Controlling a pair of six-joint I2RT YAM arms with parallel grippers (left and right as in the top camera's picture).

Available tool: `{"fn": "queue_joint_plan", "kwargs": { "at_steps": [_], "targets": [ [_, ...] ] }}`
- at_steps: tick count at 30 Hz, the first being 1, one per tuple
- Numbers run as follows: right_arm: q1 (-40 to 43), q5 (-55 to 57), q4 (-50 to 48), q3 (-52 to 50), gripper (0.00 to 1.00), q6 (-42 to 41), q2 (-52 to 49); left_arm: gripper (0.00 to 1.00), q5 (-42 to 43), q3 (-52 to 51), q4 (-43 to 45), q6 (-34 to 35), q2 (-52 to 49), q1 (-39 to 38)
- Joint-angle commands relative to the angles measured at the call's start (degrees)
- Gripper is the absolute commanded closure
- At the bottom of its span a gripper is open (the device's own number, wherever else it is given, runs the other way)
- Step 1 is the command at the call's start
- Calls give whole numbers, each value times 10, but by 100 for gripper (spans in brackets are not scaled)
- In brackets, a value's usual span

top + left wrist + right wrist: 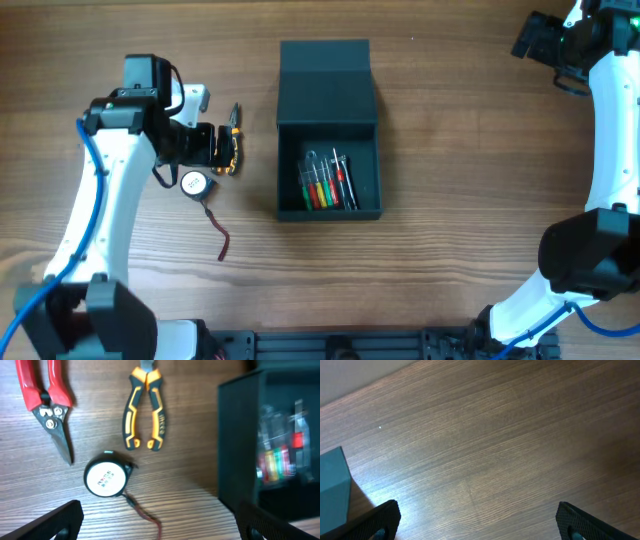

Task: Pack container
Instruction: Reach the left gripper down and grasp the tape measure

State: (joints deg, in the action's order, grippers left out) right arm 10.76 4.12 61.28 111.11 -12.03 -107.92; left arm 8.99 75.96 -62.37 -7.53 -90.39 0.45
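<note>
1. The wooden table [430, 150] carried everything. Its near edge was cut off behind a dark rail at the bottom of the overhead view.
2. The left arm [100, 200] reached in from the lower left. The right arm [610, 120] rose along the right edge, and its upper part ran out of the picture.
3. The container [326, 85] stood in the middle of the table between the two arms. It was open, with its flap lid lying flat toward the far side. The left wrist view showed only one dark wall and a blurred inside. In the right wrist view a teal corner [332, 490] was cut by the left edge, and I could not tell which part it was.
4. The left gripper [157, 510] hung just left of the container with its fingers spread wide and nothing between them.
5. The right gripper [477, 510] was at the far right corner, also spread wide, over bare wood.
6. The red-handled snips [47, 405] lay closed, with the handles cut off at the top. In the overhead view the left arm hid them.
7. The orange-black pliers [145, 410] lay beside the snips, apart from them. Their nose was cropped.
8. The round tape measure [106, 476] lay near the pliers' handles. Its dark red strap [218, 238] trailed toward the near side.
9. The screwdrivers [325, 180] lay inside the container. They had coloured handles, and I could not count them.
</note>
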Motion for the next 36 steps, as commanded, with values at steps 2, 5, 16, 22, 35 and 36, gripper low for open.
{"fn": "queue_joint_plan", "kwargs": {
  "at_steps": [2, 5, 16, 22, 35, 36],
  "targets": [
    [-2, -3, 0, 11, 0, 7, 5, 0, -59, -60, 29, -43, -22, -2],
    [-2, -3, 0, 11, 0, 7, 5, 0, -74, -115, 77, -43, -22, -2],
    [-2, -3, 0, 11, 0, 7, 5, 0, -125, -206, 211, -101, -23, 10],
    [-2, -3, 0, 11, 0, 7, 5, 0, -118, -206, 219, -136, -38, 43],
    [-2, -3, 0, 11, 0, 7, 5, 0, -56, -206, 237, -161, -76, 43],
    [-2, -3, 0, 11, 0, 7, 5, 0, -56, -206, 237, -162, -78, 43]
  ]
}}
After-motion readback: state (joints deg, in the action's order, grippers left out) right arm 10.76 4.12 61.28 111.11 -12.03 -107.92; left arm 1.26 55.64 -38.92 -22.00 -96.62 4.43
